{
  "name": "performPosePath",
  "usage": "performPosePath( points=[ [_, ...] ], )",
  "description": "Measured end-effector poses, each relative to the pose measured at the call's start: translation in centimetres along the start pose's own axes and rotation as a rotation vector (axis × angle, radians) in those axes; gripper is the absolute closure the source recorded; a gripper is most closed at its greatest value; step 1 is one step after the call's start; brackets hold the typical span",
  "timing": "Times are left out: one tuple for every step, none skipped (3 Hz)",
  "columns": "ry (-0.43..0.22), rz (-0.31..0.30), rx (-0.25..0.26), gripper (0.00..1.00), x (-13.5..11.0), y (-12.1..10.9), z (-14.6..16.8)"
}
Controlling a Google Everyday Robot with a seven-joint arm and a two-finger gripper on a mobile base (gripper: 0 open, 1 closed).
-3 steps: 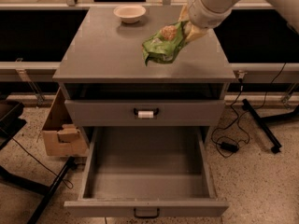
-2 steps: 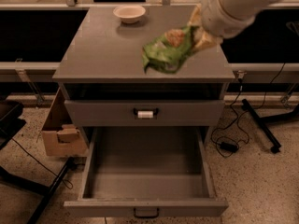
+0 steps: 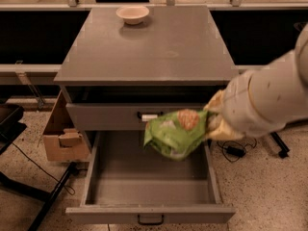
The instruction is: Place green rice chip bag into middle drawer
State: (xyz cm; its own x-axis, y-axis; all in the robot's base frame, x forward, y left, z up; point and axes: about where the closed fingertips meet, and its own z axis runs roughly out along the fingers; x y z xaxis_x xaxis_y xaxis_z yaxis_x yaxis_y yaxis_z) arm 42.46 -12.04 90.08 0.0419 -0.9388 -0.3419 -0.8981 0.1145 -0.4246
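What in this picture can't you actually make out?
All in the camera view:
- Gripper, holding the green rice chip bag over the open middle drawer: its fingertips are hidden by the bag.
- The bag's lettering: blurred, unreadable.
- Part of the drawer floor: covered by the bag.
- Arm: cut off by the right edge.

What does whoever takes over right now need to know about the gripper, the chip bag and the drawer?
Gripper: jaws shut on the green rice chip bag, which hangs in the air in front of the cabinet.
Bag: it appears to hang over the rear of the middle drawer, not touching it.
Drawer: pulled open, nothing on its floor.
Cream bowl: on the cabinet top, not involved.
Done: bag grasped, drawer open.
Left: lower the bag into the drawer, release, withdraw.
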Motion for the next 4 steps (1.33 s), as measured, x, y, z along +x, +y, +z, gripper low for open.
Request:
performPosePath(
  points=[
    [0.051, 0.127, -0.066, 1.0, 3.2, 5.3, 3.9],
    [0.119, 0.233, -0.084, 1.0, 8.4, 5.9, 12.0],
    [0.164, 0.274, -0.09, 1.0, 11.8, 4.7, 18.2],
    [0.195, 0.291, -0.119, 1.0, 13.5, 3.1, 26.7]
  ],
)
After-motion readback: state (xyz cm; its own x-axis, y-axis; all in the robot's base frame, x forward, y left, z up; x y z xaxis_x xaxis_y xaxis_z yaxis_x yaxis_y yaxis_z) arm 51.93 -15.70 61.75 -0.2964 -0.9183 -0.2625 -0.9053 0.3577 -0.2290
